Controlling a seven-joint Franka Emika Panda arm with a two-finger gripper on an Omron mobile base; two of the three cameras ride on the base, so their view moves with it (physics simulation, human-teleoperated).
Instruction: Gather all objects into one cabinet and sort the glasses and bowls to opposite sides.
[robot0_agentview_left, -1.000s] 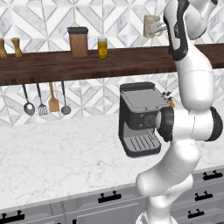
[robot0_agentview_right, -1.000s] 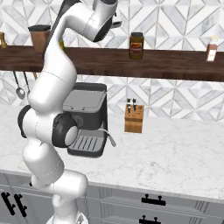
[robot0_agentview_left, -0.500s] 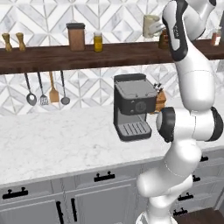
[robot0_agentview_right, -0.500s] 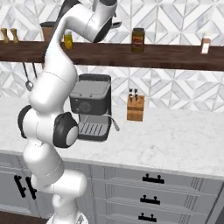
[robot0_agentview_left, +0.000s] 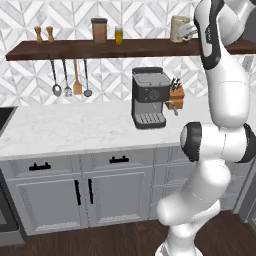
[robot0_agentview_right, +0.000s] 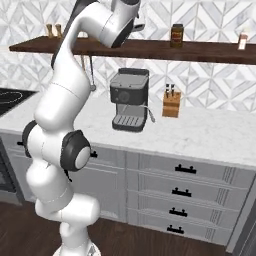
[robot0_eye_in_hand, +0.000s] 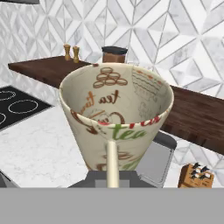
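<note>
**First onlooker:** Kitchen wall of white chevron tile, grey cupboards below. The white arm reaches up to the level of the long wooden shelf (robot0_agentview_left: 75, 49). Both base views have slid and pulled back in the last second, so more cupboard front shows. That is the base driving. Nothing on the marble tabletop (robot0_agentview_left: 75, 125) has moved.

**Second onlooker:** And the load?

**First onlooker:** The cream mug (robot0_agentview_left: 180, 28) is up in the air with the hand. The gripper (robot0_agentview_left: 190, 31) is closed narrow on its handle. From the hand camera the mug (robot0_eye_in_hand: 116, 113) sits mouth up, printed with tea lettering, and the shelf runs well behind it.

**Second onlooker:** So what does the drive mean for the job?

**First onlooker:** My reading is that one of the two glasses is in transit toward the short shelf where everything is to be gathered. The placing is not yet done.

**Second onlooker:** Any room to swing?

**First onlooker:** There is open air in front of the long shelf's front edge. The things to mind, I'd say, are the coffee machine (robot0_agentview_left: 150, 97) below, the knife block (robot0_agentview_left: 176, 92) just beside it, and the brown jar (robot0_agentview_left: 99, 30) and yellow jar (robot0_agentview_left: 119, 35) on the shelf. The hanging utensils (robot0_agentview_left: 70, 80) and the two shakers (robot0_agentview_left: 43, 34) are farther off.
</note>
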